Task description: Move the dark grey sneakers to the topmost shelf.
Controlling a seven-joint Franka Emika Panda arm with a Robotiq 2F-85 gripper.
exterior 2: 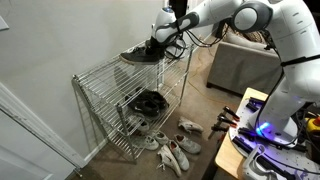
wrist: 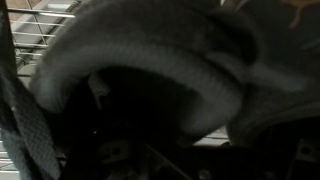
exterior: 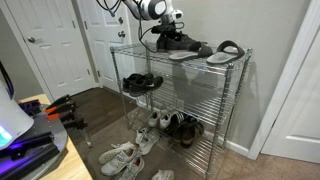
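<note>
The dark grey sneakers lie on the topmost shelf of the chrome wire rack, at its end nearest the door; they also show in an exterior view. My gripper is right over them, down at the shoes, and shows in both exterior views. In the wrist view one sneaker fills the frame, dark with a pale curved collar. The fingers are lost in the dark there, so I cannot tell whether they hold the shoe.
Flat grey slippers lie on the same top shelf beside the sneakers. A black lace-up pair sits on a middle tier. More shoes stand on the lowest tier, and pale sneakers lie on the floor in front.
</note>
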